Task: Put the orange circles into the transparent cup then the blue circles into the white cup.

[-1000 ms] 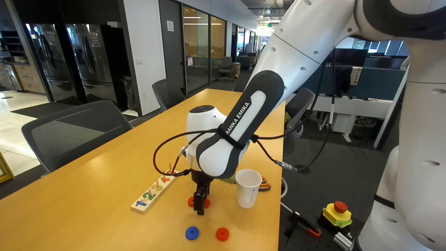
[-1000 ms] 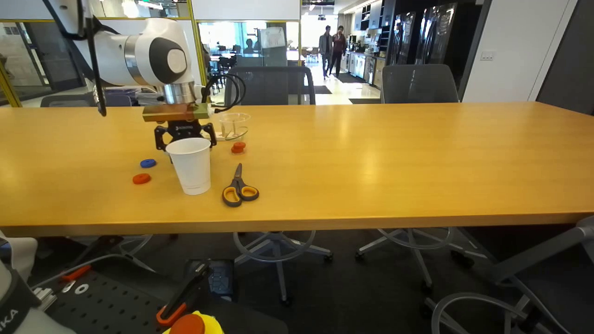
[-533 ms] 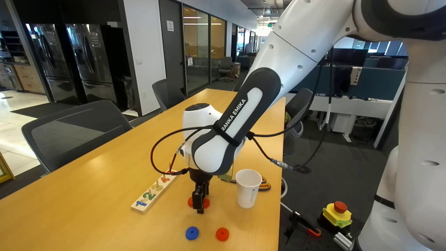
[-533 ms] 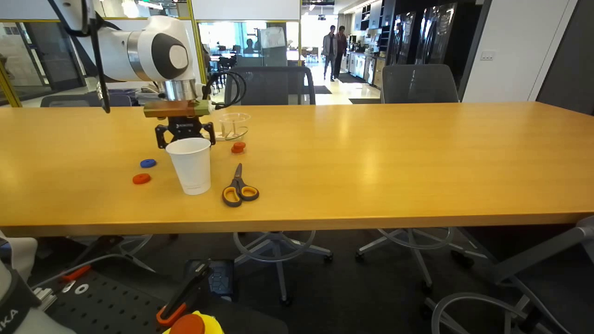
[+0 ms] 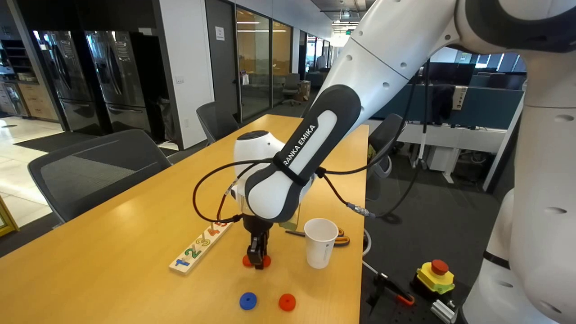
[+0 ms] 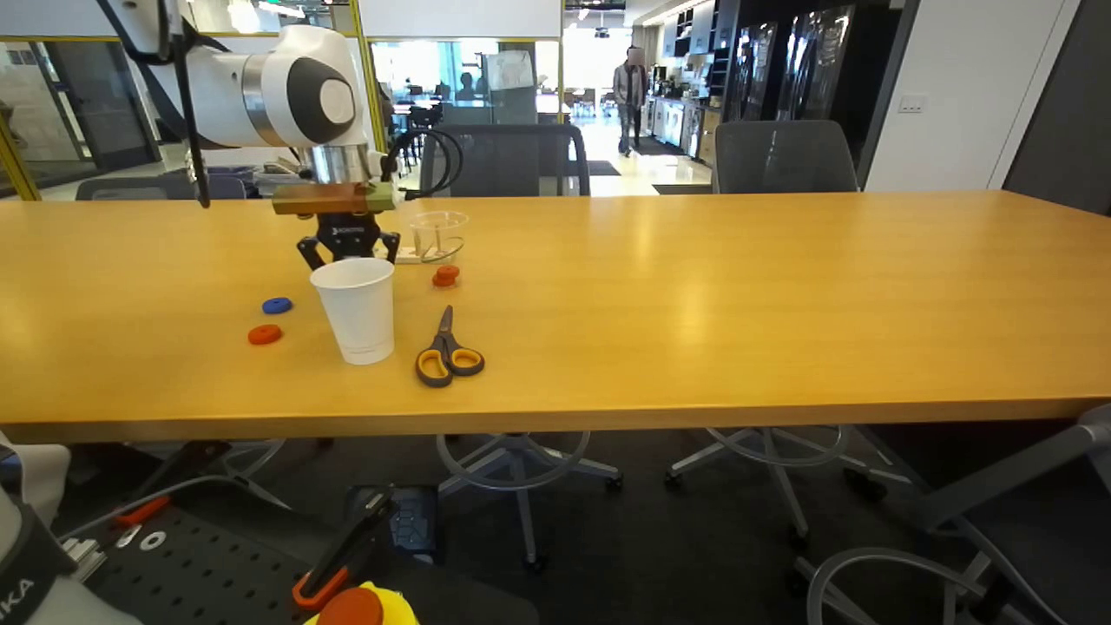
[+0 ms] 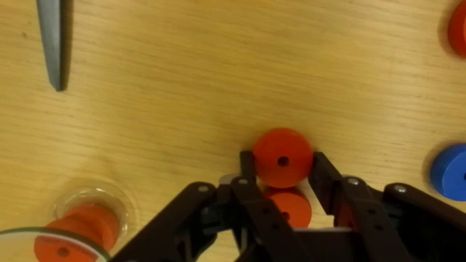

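Note:
My gripper is shut on an orange circle, one finger on each side of it. Another orange circle lies right behind it, partly covered by a finger. The transparent cup has orange circles at its bottom; its rim shows at the lower left of the wrist view. The white cup stands upright and hides my fingertips in an exterior view. A blue circle and a loose orange circle lie apart on the table.
Scissors lie beside the white cup. A wooden number board with pegs lies past the gripper. The table edge runs along the near side, and chairs stand around the table.
The jaws have gone from wide apart to closed round the orange circle. The arm has shifted slightly, its wrist a little higher in both exterior views. Cups and loose circles have stayed put.

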Robot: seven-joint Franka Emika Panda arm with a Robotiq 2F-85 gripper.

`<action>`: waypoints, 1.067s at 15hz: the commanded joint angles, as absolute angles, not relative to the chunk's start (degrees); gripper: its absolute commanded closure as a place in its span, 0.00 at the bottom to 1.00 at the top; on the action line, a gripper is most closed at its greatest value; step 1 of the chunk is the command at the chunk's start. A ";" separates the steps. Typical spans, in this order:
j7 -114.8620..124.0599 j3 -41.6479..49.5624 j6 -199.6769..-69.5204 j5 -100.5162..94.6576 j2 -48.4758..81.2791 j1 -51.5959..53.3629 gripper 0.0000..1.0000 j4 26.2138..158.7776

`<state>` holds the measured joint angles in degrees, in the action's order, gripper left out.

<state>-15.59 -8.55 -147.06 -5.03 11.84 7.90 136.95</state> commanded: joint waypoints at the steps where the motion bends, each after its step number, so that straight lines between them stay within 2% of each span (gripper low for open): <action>1: -19.28 -9.53 -144.42 -2.84 9.98 6.28 0.74 136.81; 10: -31.03 -8.81 -125.19 3.46 -0.70 5.83 0.74 132.47; 16: -29.00 -6.18 -129.33 2.07 -1.05 5.62 0.74 128.08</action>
<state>-29.03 -7.37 -127.18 1.86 -1.85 5.96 130.55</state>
